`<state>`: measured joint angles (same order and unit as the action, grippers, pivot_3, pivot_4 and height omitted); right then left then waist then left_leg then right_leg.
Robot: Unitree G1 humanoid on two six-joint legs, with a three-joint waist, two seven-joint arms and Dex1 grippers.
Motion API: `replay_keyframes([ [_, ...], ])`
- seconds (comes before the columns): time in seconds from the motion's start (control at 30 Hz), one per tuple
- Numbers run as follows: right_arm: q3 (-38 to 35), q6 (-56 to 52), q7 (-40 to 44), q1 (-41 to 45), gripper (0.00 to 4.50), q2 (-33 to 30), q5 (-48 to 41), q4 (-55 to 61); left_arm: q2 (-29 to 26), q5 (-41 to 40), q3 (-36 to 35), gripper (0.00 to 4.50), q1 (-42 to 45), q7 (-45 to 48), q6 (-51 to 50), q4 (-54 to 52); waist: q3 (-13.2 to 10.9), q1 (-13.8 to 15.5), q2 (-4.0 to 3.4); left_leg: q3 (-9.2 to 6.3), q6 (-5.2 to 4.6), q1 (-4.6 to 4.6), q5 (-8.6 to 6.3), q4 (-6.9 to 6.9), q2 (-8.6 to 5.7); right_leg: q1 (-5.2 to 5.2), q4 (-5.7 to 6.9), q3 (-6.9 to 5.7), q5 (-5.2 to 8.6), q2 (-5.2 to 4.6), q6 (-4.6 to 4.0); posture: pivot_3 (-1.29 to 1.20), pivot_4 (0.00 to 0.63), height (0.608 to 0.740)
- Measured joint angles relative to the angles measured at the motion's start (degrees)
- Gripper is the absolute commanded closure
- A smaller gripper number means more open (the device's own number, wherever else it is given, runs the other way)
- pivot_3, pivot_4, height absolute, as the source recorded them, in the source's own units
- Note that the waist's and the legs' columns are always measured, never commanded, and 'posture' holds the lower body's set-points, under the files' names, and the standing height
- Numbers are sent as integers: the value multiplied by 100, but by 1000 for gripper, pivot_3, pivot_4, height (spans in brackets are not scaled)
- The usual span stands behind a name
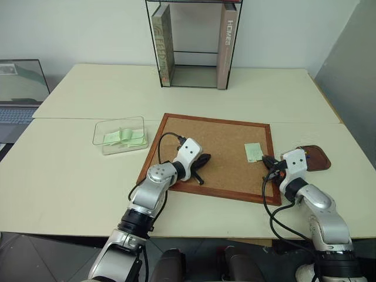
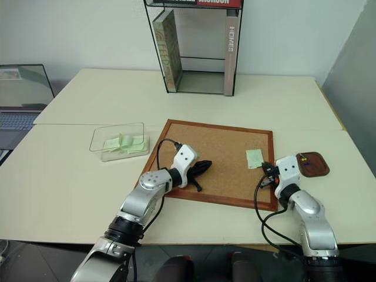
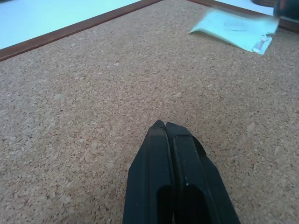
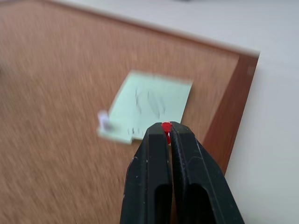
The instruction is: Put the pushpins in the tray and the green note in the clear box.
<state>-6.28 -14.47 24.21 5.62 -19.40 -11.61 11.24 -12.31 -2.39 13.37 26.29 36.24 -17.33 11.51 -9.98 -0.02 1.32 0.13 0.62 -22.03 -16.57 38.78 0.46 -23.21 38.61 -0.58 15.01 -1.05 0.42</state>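
While pinched in right claw (image 4: 167,133), red pushpin (image 4: 165,126).

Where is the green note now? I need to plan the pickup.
The note lies flat on the corkboard, near its right edge, just ahead of the right claw.

place: office | signs: laptop (image 2: 23,97), books on wire shelf (image 2: 194,47), corkboard (image 2: 217,158), pale desks (image 2: 88,188)

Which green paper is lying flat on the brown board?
The green note near the right claw lies flat on the corkboard. The other green slips sit curled inside the clear box.
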Motion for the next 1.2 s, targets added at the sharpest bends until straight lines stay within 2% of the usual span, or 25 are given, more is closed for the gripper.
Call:
replay_keyframes([
  [0.33, -169, -73, -133, 94, 4454, 153, -375, 300, -11, 27, 44, 4500, -23, -1, -5, -47, 1, 4, 0, 2, 0, 3, 0, 0, 0, 3, 0, 1, 0, 0, 0, 0, 150, 740],
  [0.63, -952, -601, -984, 456, 4454, -422, -54, -886, -25, 25, 66, 4500, -36, -1, -13, -75, 4, 10, -4, 5, 0, 3, 0, -1, 0, 3, 1, 4, 0, 0, -1, 0, 150, 740],
  [0.87, -1210, -938, -1364, 651, 4454, -526, 30, -1542, -25, 23, 64, 4500, -68, -29, -13, -91, 14, -3, -22, 8, 0, 4, 0, -1, -1, 3, 2, 6, 0, 0, -1, 0, 150, 740],
  [0.9, -1224, -968, -1420, 694, 3985, -533, 38, -1589, -27, 23, 64, 4500, -76, -29, -13, -104, 15, -3, -22, 7, 0, 4, 0, -1, 0, 3, 2, 6, 0, 1, -1, 0, 150, 740],
  [1.2, -1397, -1093, -1647, 755, 2195, -550, 88, -1759, -38, 23, 73, 4500, -90, -28, -22, -137, 16, -5, -24, 8, -1, 3, 0, -1, 0, 3, 0, 7, 0, 1, -1, 0, 150, 740],
])
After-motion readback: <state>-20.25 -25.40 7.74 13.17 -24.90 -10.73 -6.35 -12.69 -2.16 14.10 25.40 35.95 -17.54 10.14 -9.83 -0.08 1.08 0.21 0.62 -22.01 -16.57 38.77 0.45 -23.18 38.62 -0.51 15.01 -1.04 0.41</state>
